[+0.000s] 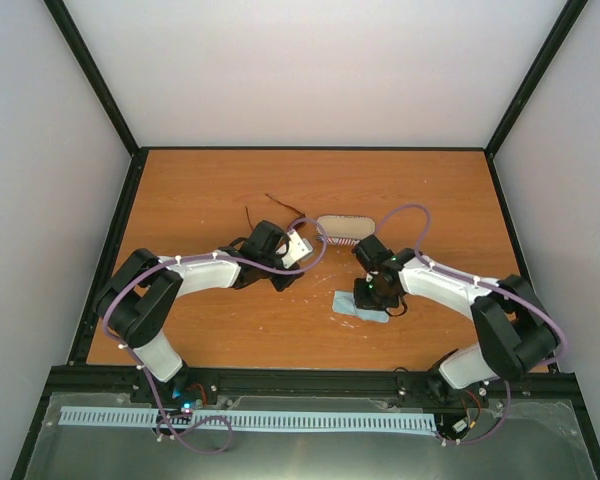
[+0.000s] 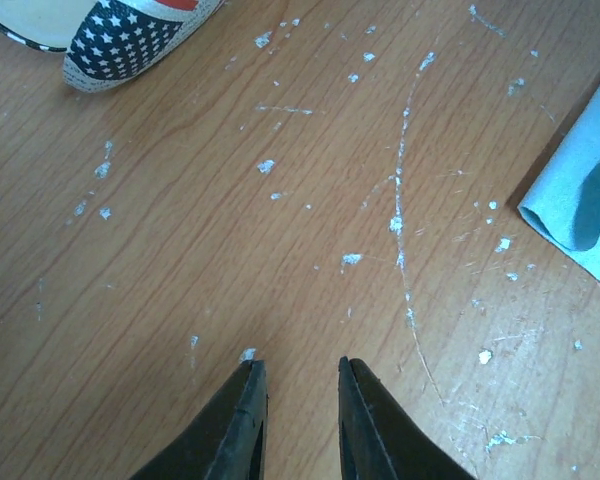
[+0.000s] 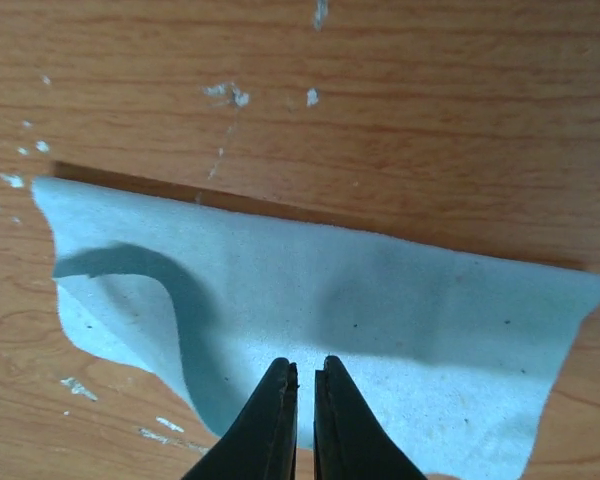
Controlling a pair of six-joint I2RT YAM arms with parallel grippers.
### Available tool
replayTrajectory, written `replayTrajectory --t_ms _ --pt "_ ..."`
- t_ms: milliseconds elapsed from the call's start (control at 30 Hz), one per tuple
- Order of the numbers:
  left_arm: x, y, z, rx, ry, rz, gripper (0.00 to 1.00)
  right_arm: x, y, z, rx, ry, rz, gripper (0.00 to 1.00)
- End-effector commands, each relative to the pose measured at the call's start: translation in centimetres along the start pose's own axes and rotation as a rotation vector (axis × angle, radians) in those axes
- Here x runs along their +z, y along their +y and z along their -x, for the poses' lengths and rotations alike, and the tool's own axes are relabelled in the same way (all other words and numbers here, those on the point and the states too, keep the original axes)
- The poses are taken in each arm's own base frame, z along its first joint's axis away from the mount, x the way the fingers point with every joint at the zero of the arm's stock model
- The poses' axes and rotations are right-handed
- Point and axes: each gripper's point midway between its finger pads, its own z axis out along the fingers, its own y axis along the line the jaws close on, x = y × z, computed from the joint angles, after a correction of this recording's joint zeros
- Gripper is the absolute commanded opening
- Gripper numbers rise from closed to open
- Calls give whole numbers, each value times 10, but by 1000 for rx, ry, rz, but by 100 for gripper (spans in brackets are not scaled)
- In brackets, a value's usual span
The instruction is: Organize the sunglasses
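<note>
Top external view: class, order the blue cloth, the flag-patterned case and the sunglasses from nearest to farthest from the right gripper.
1. Blue cloth, directly under the right gripper.
2. Flag-patterned case, just behind it.
3. Sunglasses, farthest, back and to the left.

A robot lab cell: black frame, white panels, scratched wooden table.
</note>
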Motion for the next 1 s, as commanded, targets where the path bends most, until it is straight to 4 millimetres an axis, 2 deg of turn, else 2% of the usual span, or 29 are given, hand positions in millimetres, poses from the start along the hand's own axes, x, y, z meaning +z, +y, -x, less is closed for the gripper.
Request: replayTrajectory --t_ms 0,367,533,633,767,933,967 --pt "-9 6 18 21 -55 26 23 5 12 5 -37 6 31 8" --pt "-10 5 18 20 -60 25 23 15 41 -2 -95 42 101 9" --pt "-11 5 17 20 -62 26 23 16 51 -10 -125 63 119 9" --pt "-11 5 18 18 -65 26 23 12 50 -9 -123 47 111 9" --pt "-11 5 20 16 -68 22 30 -10 39 10 -105 -62 40 21" --pt "-9 6 24 15 -64 18 32 -25 -10 32 18 -123 -10 52" --pt "-9 6 24 16 -62 18 32 -25 -21 33 38 -123 -23 54"
